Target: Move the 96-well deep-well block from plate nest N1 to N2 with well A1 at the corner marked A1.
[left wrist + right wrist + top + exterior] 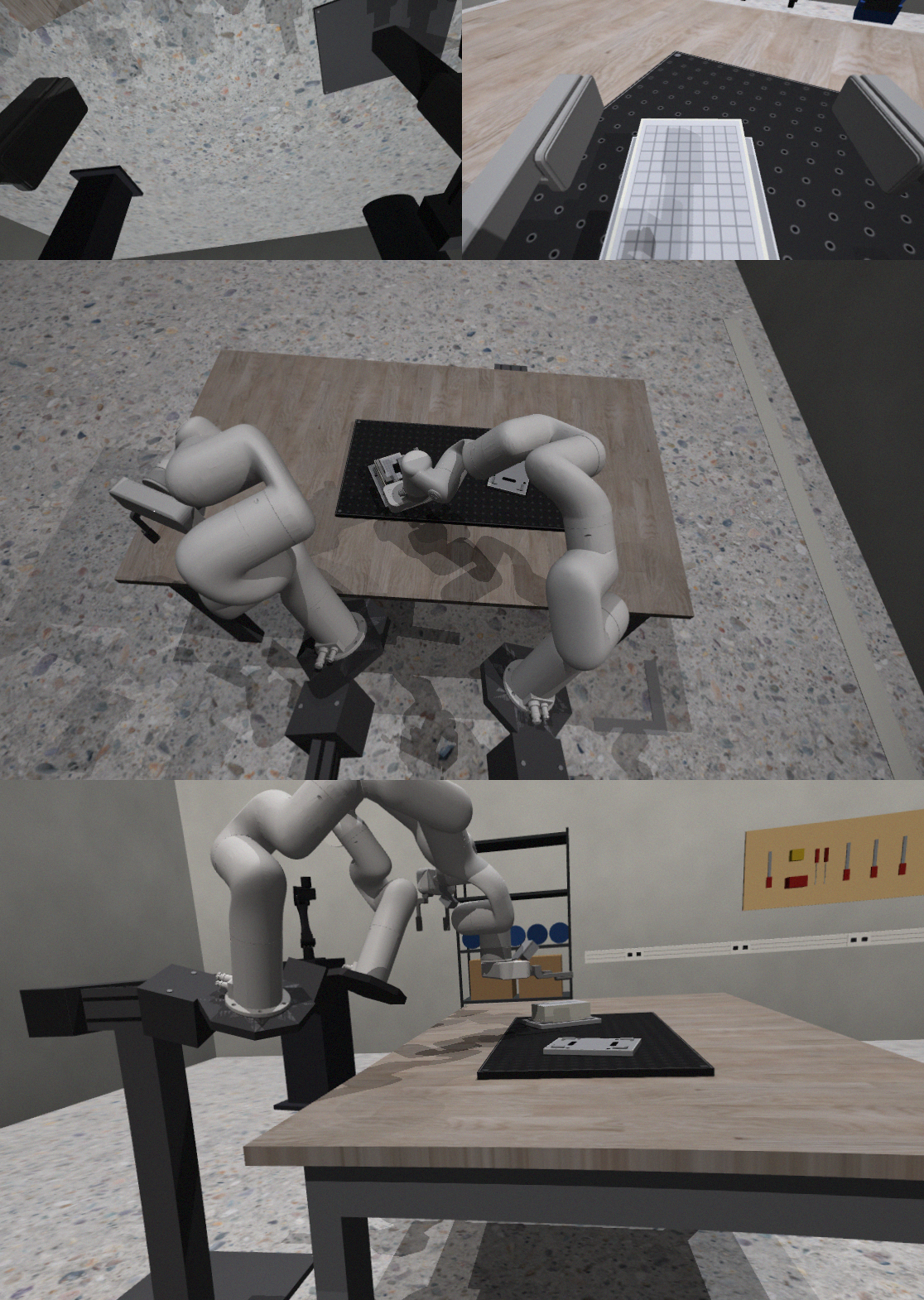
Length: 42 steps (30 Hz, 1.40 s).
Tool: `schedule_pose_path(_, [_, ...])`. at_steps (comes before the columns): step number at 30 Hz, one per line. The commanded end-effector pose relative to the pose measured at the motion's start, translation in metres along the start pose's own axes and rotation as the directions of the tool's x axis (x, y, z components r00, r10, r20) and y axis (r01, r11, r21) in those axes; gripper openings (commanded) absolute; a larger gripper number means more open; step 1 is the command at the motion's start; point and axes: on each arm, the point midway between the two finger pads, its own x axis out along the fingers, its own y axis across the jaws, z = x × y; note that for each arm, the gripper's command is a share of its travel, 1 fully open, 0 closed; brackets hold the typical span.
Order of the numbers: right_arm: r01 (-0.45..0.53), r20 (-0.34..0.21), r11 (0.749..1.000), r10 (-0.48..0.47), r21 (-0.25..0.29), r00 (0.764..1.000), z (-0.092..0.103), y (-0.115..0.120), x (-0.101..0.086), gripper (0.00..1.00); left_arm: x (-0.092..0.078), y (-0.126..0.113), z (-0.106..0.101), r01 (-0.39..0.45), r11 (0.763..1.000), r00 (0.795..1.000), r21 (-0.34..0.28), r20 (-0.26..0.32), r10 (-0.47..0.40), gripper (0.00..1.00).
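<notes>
The pale deep-well block (560, 1011) (694, 174) sits in nest N1 (594, 1022) (754, 166), and looks flat there. Nest N2 (508, 483) (591, 1046) is a light plate with nothing on it, partly behind the right arm in the top view. My right gripper (550, 963) (727, 132) is open and hangs above the block. In its wrist view the block lies between and below the two fingers, with a gap on each side. My left gripper (432, 921) is open and empty, raised at the table's left side, away from the nests. The A1 marks cannot be read.
Both nests are on a black perforated board (478, 517) (665, 1064) (818, 166) on the wooden table (291, 389) (581, 1116). The right arm reaches across the board from the right. The left arm stands over the table's left front edge.
</notes>
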Motion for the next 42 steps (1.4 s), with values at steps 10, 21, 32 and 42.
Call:
schedule_pose_path(10, [0.001,0.004,1.0,-0.001,0.002,1.0,-0.014,0.014,0.014,0.37,-0.001,0.001,0.0,-0.003,1.0,1.0,0.0,0.001,0.003,1.0])
schedule_pose_path(21, [0.001,0.004,1.0,-0.001,0.002,1.0,-0.016,0.014,0.014,0.37,-0.001,0.001,0.0,-0.003,1.0,1.0,0.0,0.001,0.003,1.0])
schedule_pose_path(32, [0.001,0.004,1.0,-0.001,0.001,1.0,-0.034,0.014,0.014,0.37,-0.001,0.001,0.0,-0.003,1.0,1.0,0.0,0.001,0.003,1.0])
schedule_pose_path(42, [0.001,0.004,1.0,-0.001,0.001,1.0,-0.047,0.014,0.014,0.37,-0.001,0.001,0.0,-0.003,1.0,1.0,0.0,0.001,0.003,1.0])
